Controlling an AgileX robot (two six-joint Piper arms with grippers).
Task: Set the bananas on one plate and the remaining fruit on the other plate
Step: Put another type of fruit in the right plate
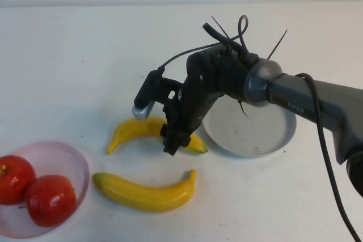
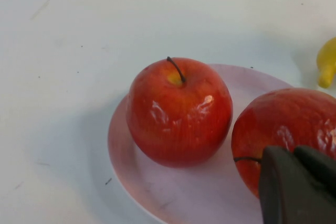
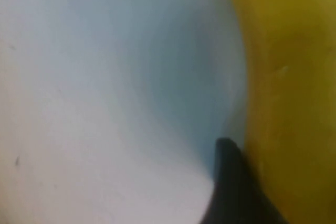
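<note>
Two red apples (image 1: pixel 50 199) (image 1: pixel 12 178) sit on the pale pink plate (image 1: pixel 76 160) at the near left. My left gripper (image 2: pixel 298 179) hangs just above that plate beside one apple (image 2: pixel 286 124), fingers together and empty; it is out of the high view. One banana (image 1: pixel 136 130) lies in the middle of the table. My right gripper (image 1: pixel 174 143) is down over its right half, one finger (image 3: pixel 233 182) pressed against its yellow side (image 3: pixel 291 93). The second banana (image 1: pixel 144 192) lies nearer me. The grey-blue plate (image 1: pixel 255 131) is empty.
The right arm (image 1: pixel 306 100) stretches in from the right over the grey plate, with loose cables and zip ties above its wrist. The second banana lies close to the pink plate's right rim. The tabletop (image 1: pixel 85 66) is white.
</note>
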